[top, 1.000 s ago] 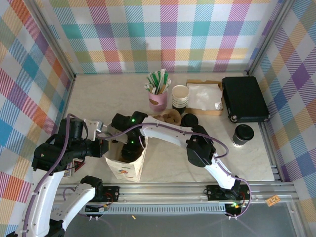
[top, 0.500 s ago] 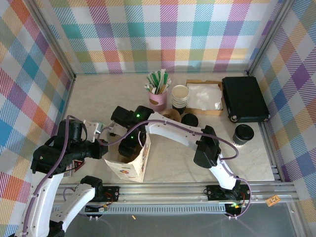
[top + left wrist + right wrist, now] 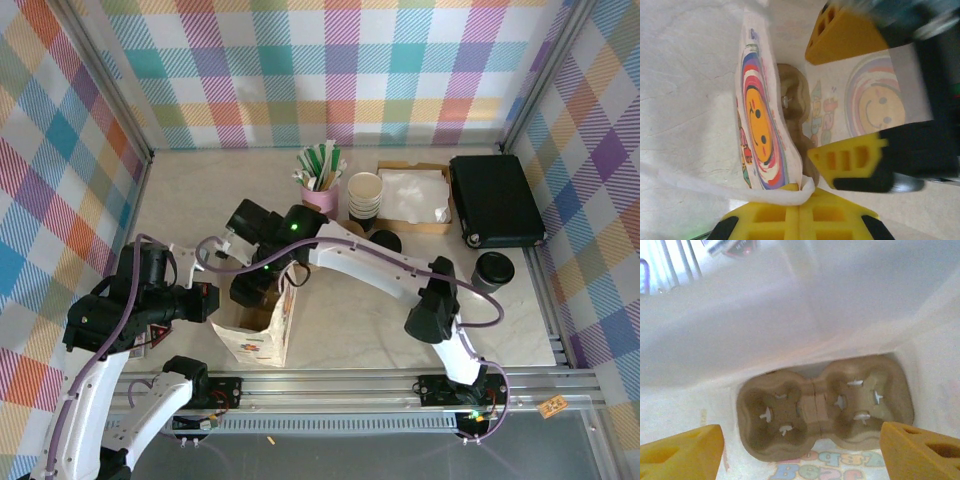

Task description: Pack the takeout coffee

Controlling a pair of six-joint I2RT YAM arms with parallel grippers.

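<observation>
The takeout coffee (image 3: 492, 270), a cup under a black lid, stands at the table's right side, far from both grippers. A white paper bag (image 3: 258, 345) with smiley prints (image 3: 757, 125) stands open near the front left. My left gripper (image 3: 210, 300) is shut on the bag's rim (image 3: 800, 192). My right gripper (image 3: 252, 290) hangs open over the bag's mouth, and its yellow fingers (image 3: 850, 160) show beside the printed wall. Looking down between the open right gripper (image 3: 800, 457), a brown two-cup carrier (image 3: 820, 405) lies flat on the bag's floor, apart from the fingers.
Behind the bag stand a pink cup of stirrers (image 3: 320, 195), a stack of lidless cream cups (image 3: 365, 195), loose black lids (image 3: 383, 243), a cardboard box of napkins (image 3: 412, 195) and a black case (image 3: 495, 200). The right arm spans the middle of the table.
The right gripper has drawn up and back from inside the bag to its mouth, and the arm's elbow swung right. The left gripper kept hold of the rim; the bag's mouth narrowed.
</observation>
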